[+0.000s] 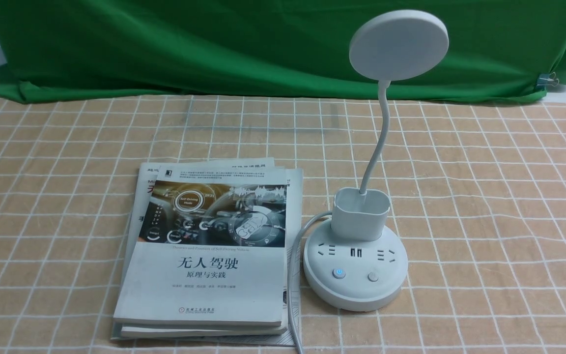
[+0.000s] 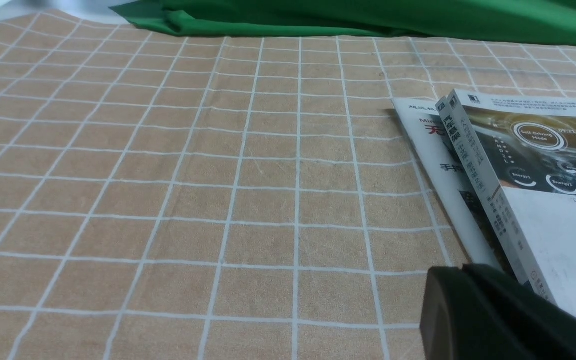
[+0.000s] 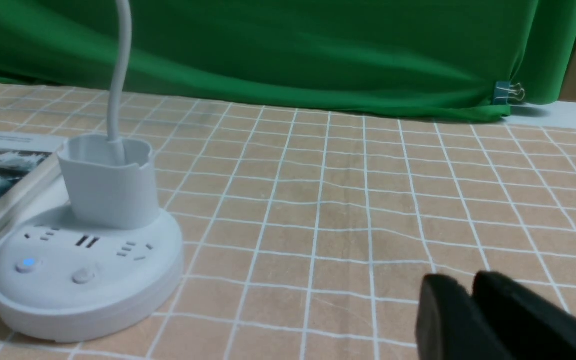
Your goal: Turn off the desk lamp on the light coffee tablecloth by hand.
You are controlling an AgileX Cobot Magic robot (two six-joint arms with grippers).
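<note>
Beside the desk lamp (image 3: 85,260), right gripper (image 3: 468,300) nearly closed, empty.

The desk lamp (image 1: 355,255) stands on the light coffee tablecloth (image 1: 484,206), right of centre in the front view. Its pen-holder cup (image 1: 360,212) sits on the rear part of the base, and the neck (image 1: 377,142) rises out of the cup to the disc head (image 1: 399,45), which stands in front of the backdrop cloth (image 1: 214,44). Two buttons (image 1: 339,273) lie side by side at the base's near edge, with the sockets between them and the cup. Just left of the lamp lies a stack of books (image 1: 209,255), the top book (image 1: 216,246) lying on the others. The lamp's cord (image 1: 294,275) runs from the base's left side toward the near edge, between books and base. The backdrop cloth hangs behind the tablecloth, its hem resting on the far edge. A binder clip (image 1: 549,78) sits at the cloth's far right corner.
</note>
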